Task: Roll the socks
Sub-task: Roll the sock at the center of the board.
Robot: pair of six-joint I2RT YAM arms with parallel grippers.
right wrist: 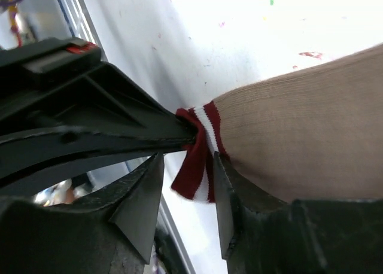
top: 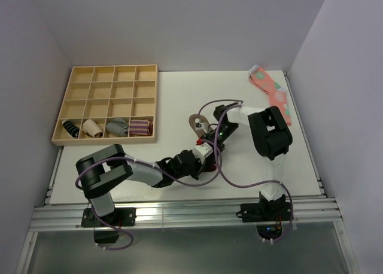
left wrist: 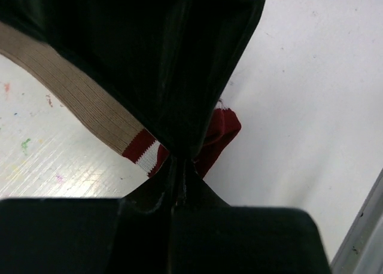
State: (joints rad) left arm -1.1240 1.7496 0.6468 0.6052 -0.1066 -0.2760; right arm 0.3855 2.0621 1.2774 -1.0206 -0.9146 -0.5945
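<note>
The tray (top: 66,115) sits well off to the left gripper's (left wrist: 179,161) left. That gripper is clamped tight on the sock's (left wrist: 78,91) striped cuff (left wrist: 143,151). The tan body runs ahead and leftward, flat on the table (left wrist: 311,76). The right gripper (right wrist: 187,175) straddles the same cuff, jaws apart and gripping nothing. Open table lies ahead for rolling.

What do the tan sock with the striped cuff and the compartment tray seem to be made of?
Tan sock: apparently soft knit fabric, matte; fine parallel ribs show, and the striped cuff folds limply. Compartment tray: probably light unpainted wood, matte; pale colour and thin straight dividers suggest it, but grain is too small to see.
</note>
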